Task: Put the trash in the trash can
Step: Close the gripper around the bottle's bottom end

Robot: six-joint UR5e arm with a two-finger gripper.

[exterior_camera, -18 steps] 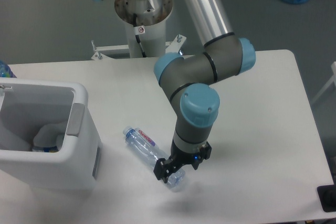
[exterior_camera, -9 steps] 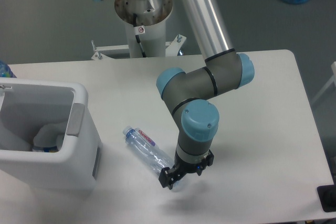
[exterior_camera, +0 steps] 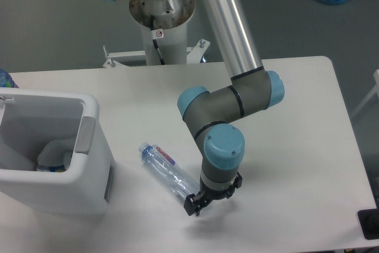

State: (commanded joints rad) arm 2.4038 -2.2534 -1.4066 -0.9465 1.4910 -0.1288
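From the fixed camera above the table [exterior_camera: 296,87], the arm's gripper [exterior_camera: 198,205] is down at the near end of the bottle [exterior_camera: 168,172], which lies on its side; its long axis runs diagonally, cap end up and to the left toward the trash can [exterior_camera: 89,164], base end down and to the right under the gripper; the fingers sit over that base end, so the bottle's body stretches away from the hand to the upper left; the jaws are open, not closed on the plastic; the red-and-white label faces up near the cap end; the trash can stands at the table's left edge, well apart from the gripper, with pale, indistinct contents inside; any carry, by judgement, would go leftward along the bottle's own axis.
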